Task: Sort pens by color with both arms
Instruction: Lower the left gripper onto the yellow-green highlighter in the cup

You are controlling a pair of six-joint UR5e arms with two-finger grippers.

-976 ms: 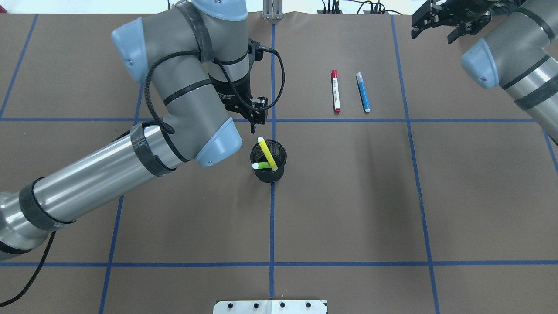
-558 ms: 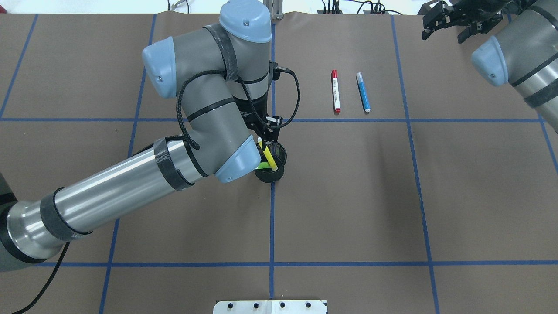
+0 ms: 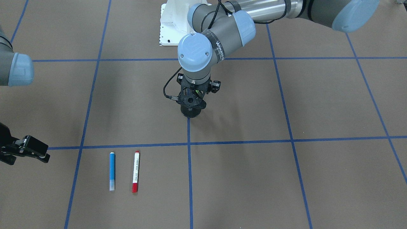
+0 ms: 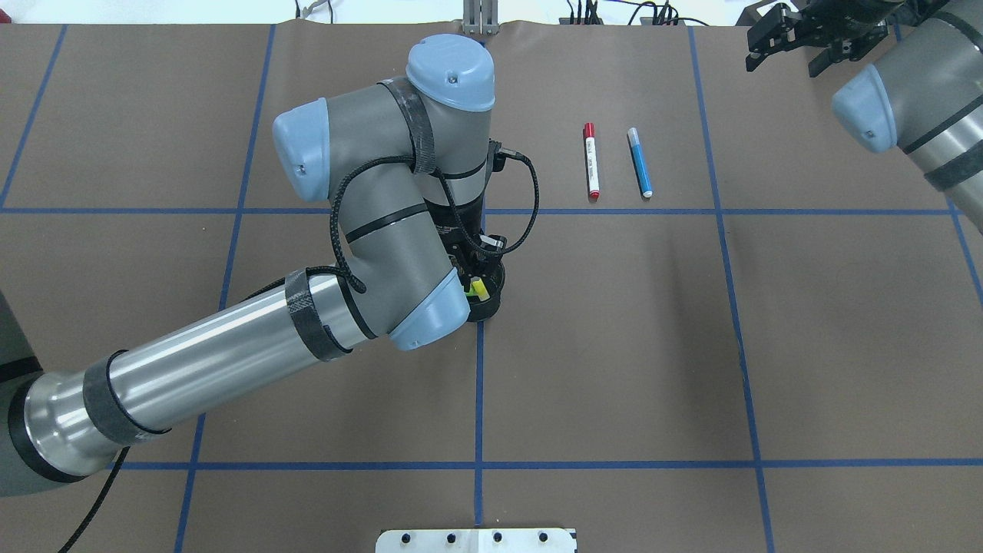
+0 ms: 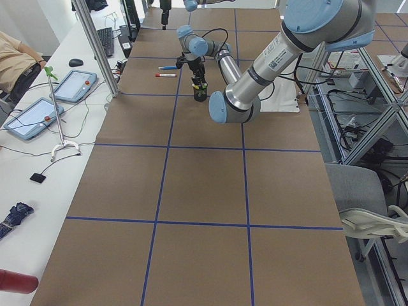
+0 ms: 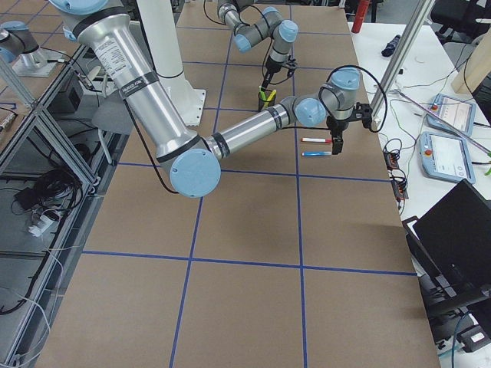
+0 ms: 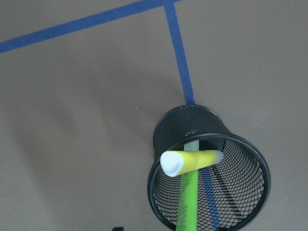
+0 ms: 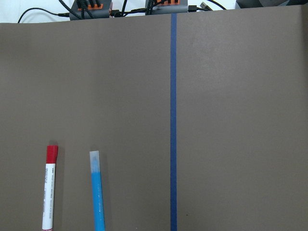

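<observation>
The left tool (image 4: 472, 270) is hanging over the cup (image 7: 183, 127), mostly hidden by its arm; I cannot tell its grip. The yellow pen (image 7: 190, 162) and green pen (image 7: 186, 204) are leaning inside. The red pen (image 4: 590, 161) and blue pen (image 4: 639, 163) are lying together upper right. The right tool (image 4: 786, 55), cut off at the top corner, is gaping empty

The left arm (image 4: 369, 230) hides most of the cup (image 4: 490, 307) from overhead; the green pen (image 7: 186, 202) is cut off by the wrist view's bottom edge.
</observation>
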